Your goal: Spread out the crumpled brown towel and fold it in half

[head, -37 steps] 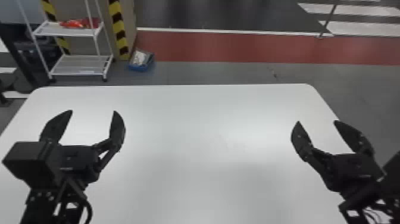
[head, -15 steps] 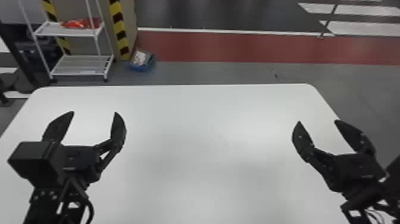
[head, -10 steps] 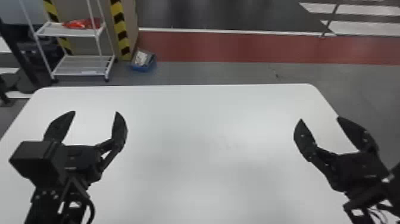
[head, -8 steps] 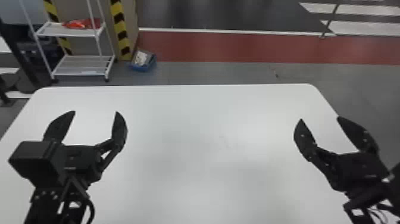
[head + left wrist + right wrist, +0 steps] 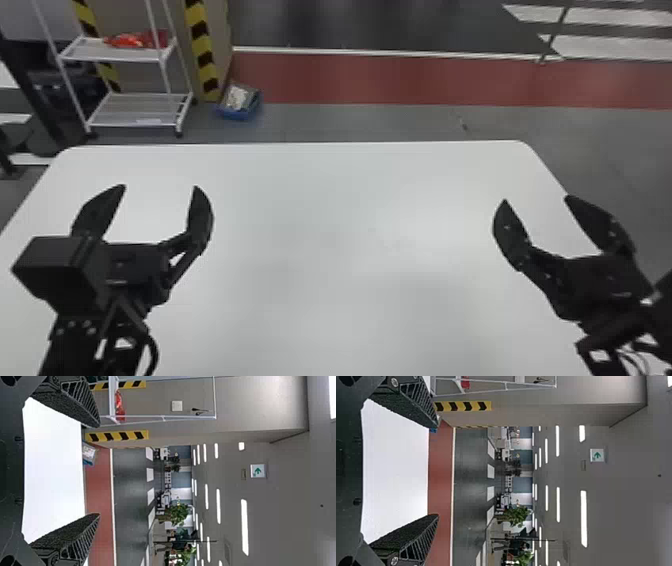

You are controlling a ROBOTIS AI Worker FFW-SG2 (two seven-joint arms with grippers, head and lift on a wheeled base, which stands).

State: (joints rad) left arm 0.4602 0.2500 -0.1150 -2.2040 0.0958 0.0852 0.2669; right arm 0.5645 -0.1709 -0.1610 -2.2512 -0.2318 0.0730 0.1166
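Left black two-fingered gripper (image 5: 160,187): fingers wide apart, over left part of white round-cornered table (image 5: 350,225). Right black two-fingered gripper (image 5: 536,199): likewise spread wide, at table's right side. Brown towel: cannot tell where. White metal shelf rack (image 5: 135,111) beyond.

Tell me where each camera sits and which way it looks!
Head view: on the head, facing forward and down at the white table; left gripper and right gripper show.
Left wrist view: on that wrist, facing across the table; its fingers show.
Right wrist view: likewise, on the right wrist, its fingers showing.
Both wrist views share the green arrow sign.
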